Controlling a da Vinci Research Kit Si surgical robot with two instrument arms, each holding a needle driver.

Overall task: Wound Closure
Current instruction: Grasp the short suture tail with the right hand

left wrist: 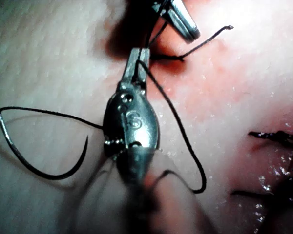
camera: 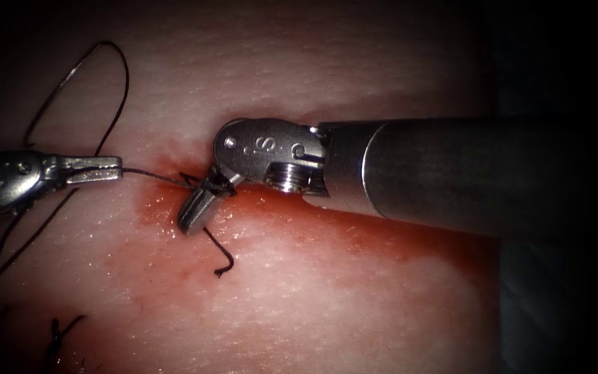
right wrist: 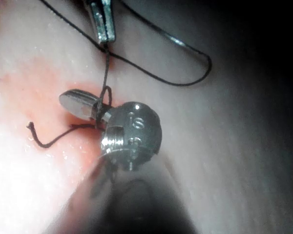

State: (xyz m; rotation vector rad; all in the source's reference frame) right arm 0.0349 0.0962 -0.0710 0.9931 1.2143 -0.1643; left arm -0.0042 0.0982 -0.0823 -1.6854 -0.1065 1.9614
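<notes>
The cut itself is hard to pick out under the red fluid (camera: 174, 208) and the right pincer (camera: 198, 211). That one comes in nearly level from the right, wrist bent down onto the tissue (camera: 354, 305), jaws together with thread (camera: 153, 175) wrapped round them; can't tell if they actually grip it. A short thread tail (camera: 221, 262) pokes out below. The left pincer (camera: 109, 166) lies flat, clamped on the taut thread. The needle (left wrist: 19, 151) lies loose on the tissue, left of the cut.
</notes>
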